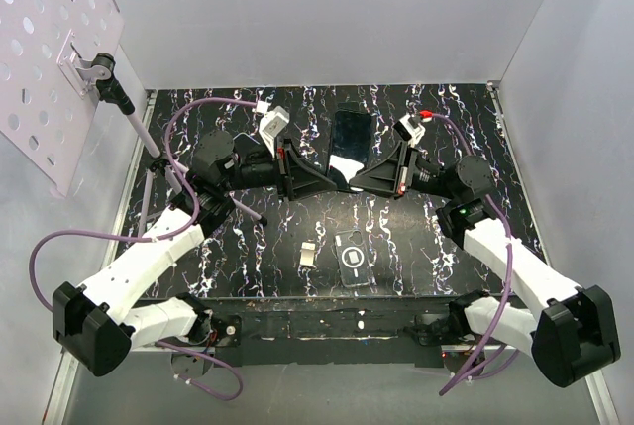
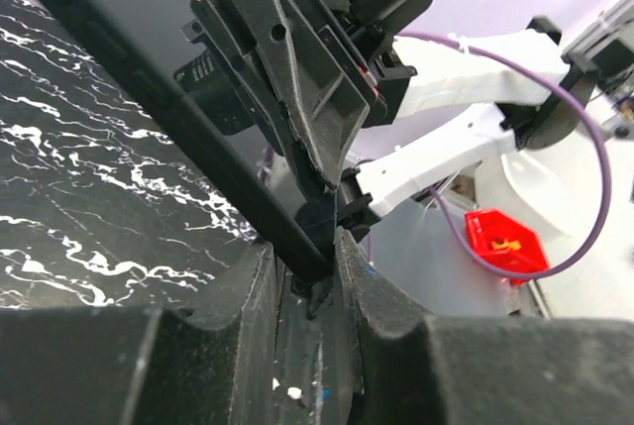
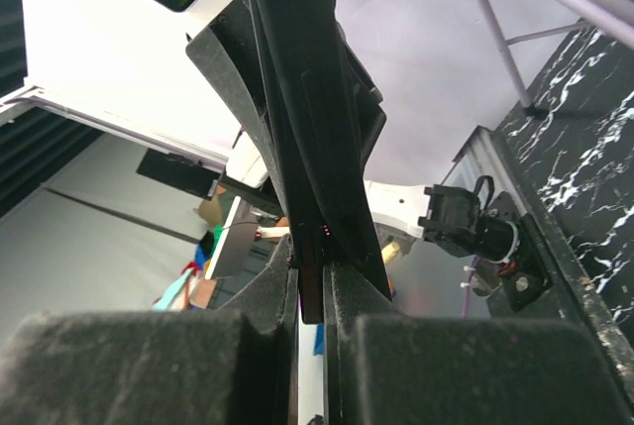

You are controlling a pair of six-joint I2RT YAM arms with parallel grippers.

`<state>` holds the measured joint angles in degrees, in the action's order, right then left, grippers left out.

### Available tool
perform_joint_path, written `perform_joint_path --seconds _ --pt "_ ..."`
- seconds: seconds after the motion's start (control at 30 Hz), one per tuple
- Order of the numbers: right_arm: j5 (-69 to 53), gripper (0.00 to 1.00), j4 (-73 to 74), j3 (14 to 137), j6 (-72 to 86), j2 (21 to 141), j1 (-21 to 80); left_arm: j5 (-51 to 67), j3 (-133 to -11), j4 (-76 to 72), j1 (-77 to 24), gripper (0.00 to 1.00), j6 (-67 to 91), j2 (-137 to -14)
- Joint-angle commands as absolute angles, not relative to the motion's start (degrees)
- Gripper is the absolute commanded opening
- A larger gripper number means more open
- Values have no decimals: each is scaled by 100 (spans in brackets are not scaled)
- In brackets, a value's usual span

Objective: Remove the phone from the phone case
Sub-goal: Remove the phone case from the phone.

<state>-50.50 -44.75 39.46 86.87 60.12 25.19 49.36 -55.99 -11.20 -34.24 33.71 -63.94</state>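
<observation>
At the far left, a perforated panel (image 1: 50,49) stood on its stand beside the black marbled table (image 1: 248,247). Your left arm reached in from the near left corner. The left gripper (image 1: 329,184) was closed on the phone (image 1: 350,133), and in the left wrist view the dark edge sat pinched between the two fingers.

A small pale item (image 1: 309,254) lay flat on the near middle of the table, apart from everything else.

The phone was held over the far middle of the table, between the two grippers and caught at its near end from either side. The case was not on it, but you could not tell from these views whether its far end touched the table.

Below it lay a ringed dark piece (image 1: 354,257) - the phone's case, lying flat - just right of the pale item.

The right gripper (image 1: 363,184) faced the left one with its tips near, and its claw was clamped on the phone's thin edge - the right wrist view showed the edge seated between the pads. Your right arm ran back to the near right corner.
</observation>
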Motion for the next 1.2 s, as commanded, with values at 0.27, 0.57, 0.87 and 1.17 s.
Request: perform_joint_path --seconds 0.27,0.57,0.87,1.17 --pt "-5071 1 -6442 3744 11171 6100 2470 5116 -5730 -651 -3305 0 765 -6082" --pt "-5080 1 -6119 3876 10900 6100 2531 4359 -5617 -1203 -3313 0 1817 -6108" --pt "-5071 1 -4641 4298 9703 5836 2575 4667 -5274 -1969 -3322 46 3164 -6126" --pt "-5027 1 -5026 4298 9984 5888 2645 4579 -5001 -2417 -3331 72 3445 -5976"
